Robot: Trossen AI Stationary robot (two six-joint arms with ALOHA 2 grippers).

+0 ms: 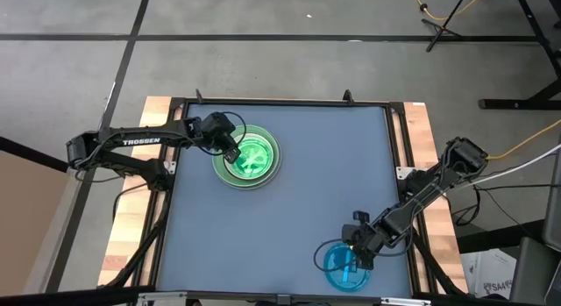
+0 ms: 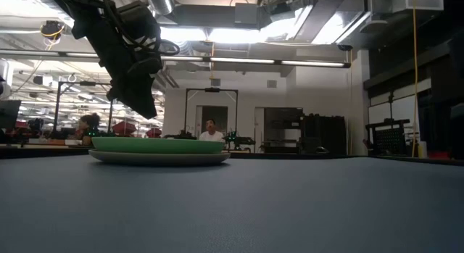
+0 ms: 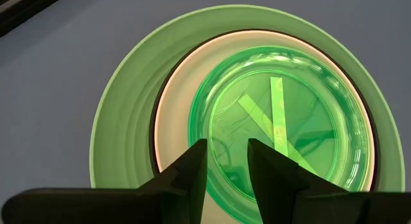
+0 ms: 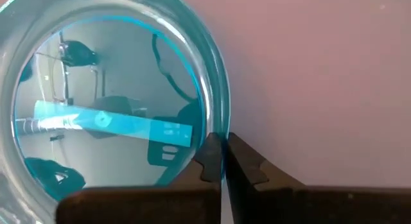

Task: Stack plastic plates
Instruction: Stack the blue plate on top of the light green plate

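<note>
A stack of plates [image 1: 250, 157] stands on the table's far left part. In the left wrist view it shows a light green plate [image 3: 122, 115], a dark rim, a white plate [image 3: 172, 102] and a translucent green plate [image 3: 282, 121] on top. A grey plate [image 2: 159, 158] lies at the bottom. My left gripper [image 3: 226, 156] hangs open just above the stack [image 2: 148, 108], near its left side. A translucent blue plate [image 1: 344, 267] sits near the table's near edge, and my right gripper [image 1: 358, 252] is shut on it. My right gripper pinches the blue plate's rim [image 4: 215, 131] between its two fingers, one finger inside the plate and one outside. In the high view it comes at the plate's far right side. Whether the plate is lifted off the table, I cannot tell.
The blue-grey table top [image 1: 333, 183] lies bare between the stack and the blue plate. A black frame [image 1: 394, 148] runs around it, with wooden boards [image 1: 421, 131] outside. People [image 2: 210, 130] sit in the room far beyond the table.
</note>
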